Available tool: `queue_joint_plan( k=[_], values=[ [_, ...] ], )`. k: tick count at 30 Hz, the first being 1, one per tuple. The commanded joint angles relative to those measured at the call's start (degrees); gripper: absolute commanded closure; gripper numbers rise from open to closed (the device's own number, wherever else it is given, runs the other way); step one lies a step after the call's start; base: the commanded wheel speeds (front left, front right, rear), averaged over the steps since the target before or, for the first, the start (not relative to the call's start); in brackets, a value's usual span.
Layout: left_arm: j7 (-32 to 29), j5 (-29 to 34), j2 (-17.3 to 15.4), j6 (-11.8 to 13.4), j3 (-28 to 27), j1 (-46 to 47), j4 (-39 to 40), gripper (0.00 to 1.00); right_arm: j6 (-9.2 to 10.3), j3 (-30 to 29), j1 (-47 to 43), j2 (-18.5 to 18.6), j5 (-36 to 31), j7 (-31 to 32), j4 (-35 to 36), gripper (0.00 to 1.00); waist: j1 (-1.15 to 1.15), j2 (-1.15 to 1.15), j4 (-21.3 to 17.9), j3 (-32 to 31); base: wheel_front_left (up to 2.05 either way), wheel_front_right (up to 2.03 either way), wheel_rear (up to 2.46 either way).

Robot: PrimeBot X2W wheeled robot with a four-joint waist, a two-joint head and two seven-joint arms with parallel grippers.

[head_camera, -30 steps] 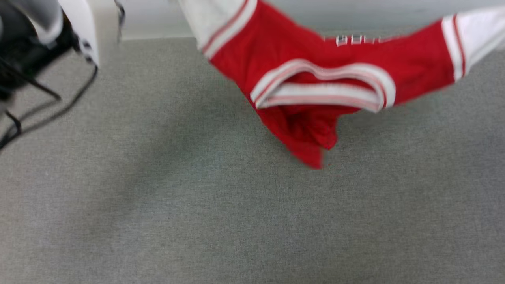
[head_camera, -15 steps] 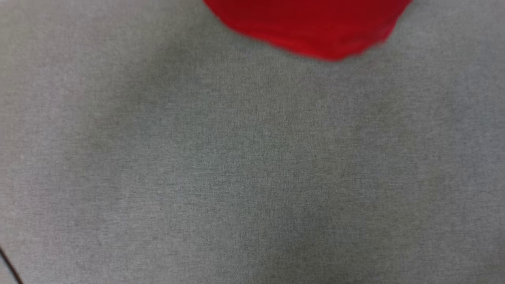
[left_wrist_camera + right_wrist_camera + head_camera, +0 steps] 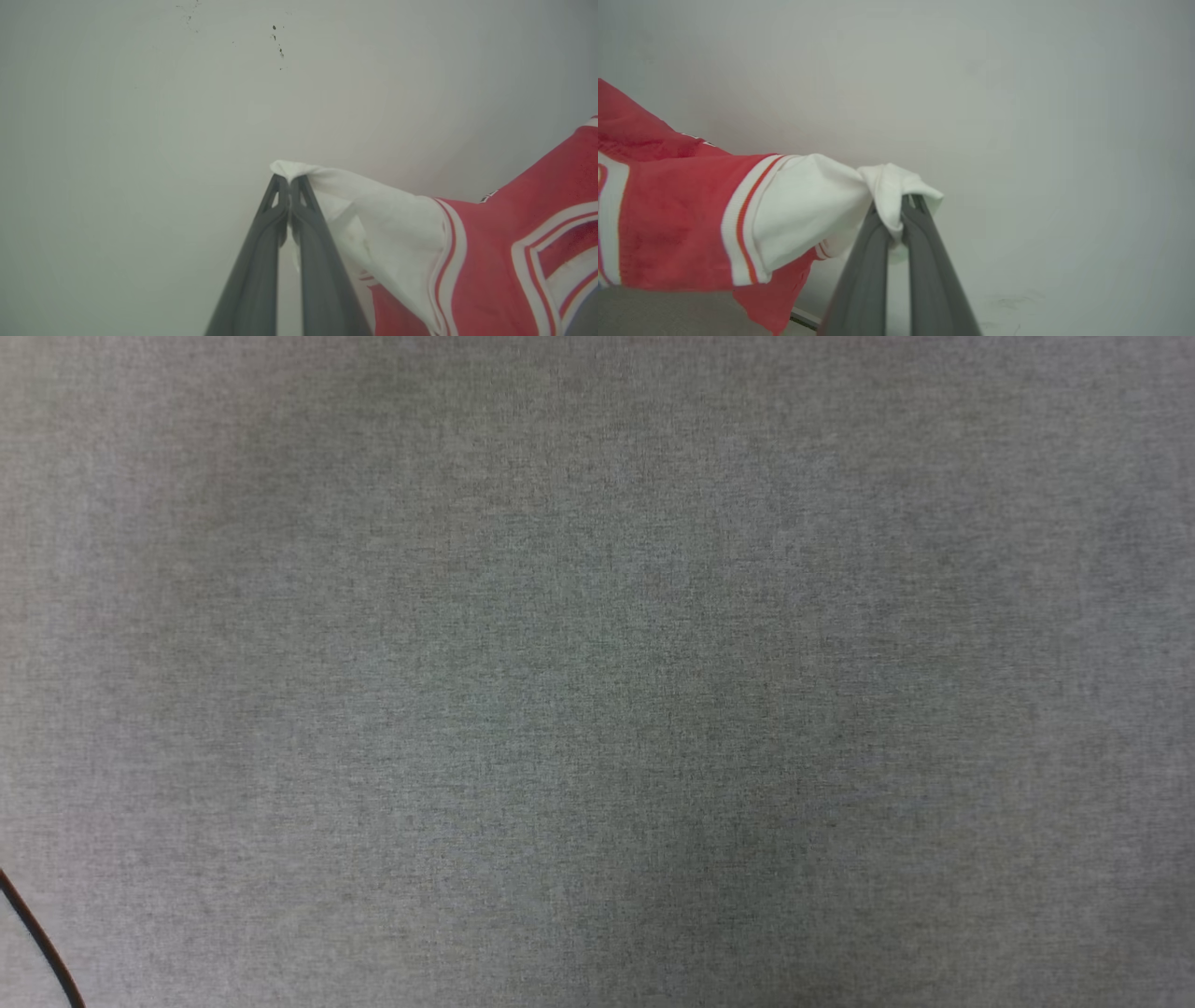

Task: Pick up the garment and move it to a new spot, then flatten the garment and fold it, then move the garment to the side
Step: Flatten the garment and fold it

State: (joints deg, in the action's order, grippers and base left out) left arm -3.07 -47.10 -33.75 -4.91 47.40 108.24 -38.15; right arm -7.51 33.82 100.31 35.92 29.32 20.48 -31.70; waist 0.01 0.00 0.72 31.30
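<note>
While the garment [image 3: 486, 266] hangs stretched in front of the pale wall [image 3: 140, 116], the left claw [image 3: 289, 179] is clamped on one white sleeve and the right claw [image 3: 909, 201] on the other; its red body shows red-and-white striped trim at shoulders and collar.

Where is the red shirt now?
In both wrist views the red shirt hangs before a pale wall, between the left claw and right claw, each pinching a white sleeve.
</note>
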Motion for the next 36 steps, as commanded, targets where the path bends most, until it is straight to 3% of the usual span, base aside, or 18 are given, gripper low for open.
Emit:
queue_joint_plan(
  k=[1,11,19,24,36],
  values=[
    [0.98,-0.34,0.02,-0.16,-0.03,-1.78,-0.63,1.0,0.04,0.21,-1.0,-0.95,0.2,-1.15,-1.11,1.0,-0.01,0.0,0.0,0.6,0.0,0.0,0.0],
    [6.49,-2.65,-0.07,-0.96,1.48,-14.13,-2.55,1.0,0.05,2.85,-11.8,-4.59,0.43,-8.29,-5.9,1.0,-0.01,0.0,-0.43,-0.62,0.0,0.0,0.0],
    [11.81,-5.48,-1.65,-0.62,3.06,-30.68,1.3,1.0,0.04,4.59,-26.72,-2.7,4.59,-14.04,-4.03,1.0,-0.01,0.0,-0.27,-5.87,0.0,0.0,0.0],
    [14.39,-7.81,-3.55,1.68,3.64,-42.74,6.75,1.0,0.04,5.02,-36.89,-0.12,8.28,-15.77,-0.53,1.0,-0.01,0.0,-0.69,-10.1,0.0,0.0,0.0],
    [16.65,-14.76,-12.43,9.08,4.59,-69.71,21.67,1.0,0.05,2.55,-61.54,5.66,12.79,-16.18,8.12,1.0,-0.01,0.0,-1.39,-19.76,0.0,0.0,0.0]
  ],
)
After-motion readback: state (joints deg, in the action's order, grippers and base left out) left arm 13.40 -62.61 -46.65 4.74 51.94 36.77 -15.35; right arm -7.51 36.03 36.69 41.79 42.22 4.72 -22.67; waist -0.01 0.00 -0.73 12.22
